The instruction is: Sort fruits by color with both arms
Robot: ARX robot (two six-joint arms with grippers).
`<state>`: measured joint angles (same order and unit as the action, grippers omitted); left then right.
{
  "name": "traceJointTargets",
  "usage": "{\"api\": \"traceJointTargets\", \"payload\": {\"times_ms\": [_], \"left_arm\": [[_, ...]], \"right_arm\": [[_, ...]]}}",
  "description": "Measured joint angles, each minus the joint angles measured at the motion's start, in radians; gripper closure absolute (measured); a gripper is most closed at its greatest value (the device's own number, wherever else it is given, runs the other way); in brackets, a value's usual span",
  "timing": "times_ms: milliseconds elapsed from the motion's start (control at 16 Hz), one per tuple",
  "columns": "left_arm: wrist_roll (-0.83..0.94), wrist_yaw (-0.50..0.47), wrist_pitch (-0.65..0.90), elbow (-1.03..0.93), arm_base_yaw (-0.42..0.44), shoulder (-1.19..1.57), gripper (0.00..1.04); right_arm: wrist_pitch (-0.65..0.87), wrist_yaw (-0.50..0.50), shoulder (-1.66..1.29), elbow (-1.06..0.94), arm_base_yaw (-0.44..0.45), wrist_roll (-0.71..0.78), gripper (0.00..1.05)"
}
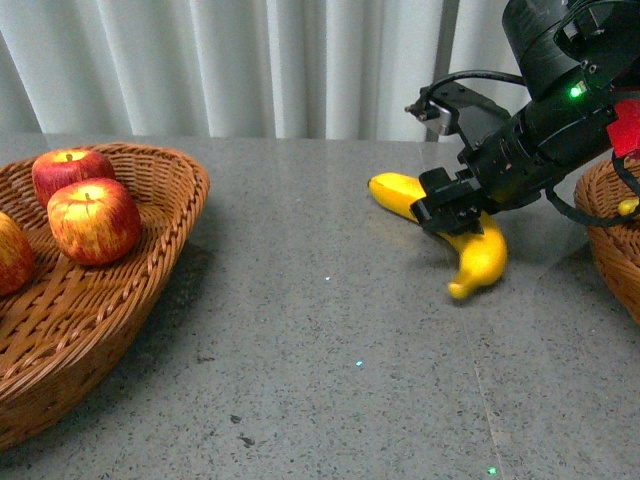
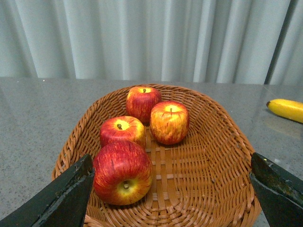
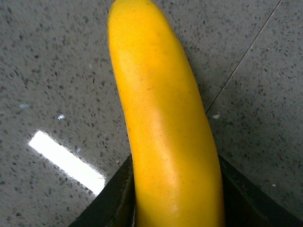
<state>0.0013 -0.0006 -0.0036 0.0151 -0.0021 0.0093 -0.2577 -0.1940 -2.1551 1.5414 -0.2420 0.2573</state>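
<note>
Four apples (image 2: 142, 132) sat in the left basket (image 2: 208, 189) under the spread left claw (image 2: 170, 198); the right claw (image 1: 452, 205) pinched the last banana (image 1: 478, 255) on the bench (image 1: 330, 340), its basket (image 1: 610, 230) nearby

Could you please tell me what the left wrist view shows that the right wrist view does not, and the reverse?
Only the left wrist view shows the brown woven wicker basket holding four glossy red-and-yellow apples, the open left claw and the pale curtain. Only the right wrist view shows the right claw gripping the fruit. Both show the long yellow banana and the grey speckled tabletop.
</note>
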Motion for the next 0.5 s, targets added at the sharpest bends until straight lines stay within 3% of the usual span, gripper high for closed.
{"api": "traceJointTargets", "payload": {"times_ms": [62, 312, 499], "left_arm": [[0.000, 0.000, 0.000, 0.000, 0.000, 0.000, 0.07], [0.000, 0.000, -0.001, 0.000, 0.000, 0.000, 0.07], [0.000, 0.000, 0.000, 0.000, 0.000, 0.000, 0.07]], "right_arm": [[0.027, -0.042, 0.013, -0.005, 0.001, -0.027, 0.66], [0.117, -0.196, 0.148, -0.016, 0.044, -0.174, 0.67], [0.122, -0.240, 0.306, -0.088, 0.192, -0.238, 0.67]]}}
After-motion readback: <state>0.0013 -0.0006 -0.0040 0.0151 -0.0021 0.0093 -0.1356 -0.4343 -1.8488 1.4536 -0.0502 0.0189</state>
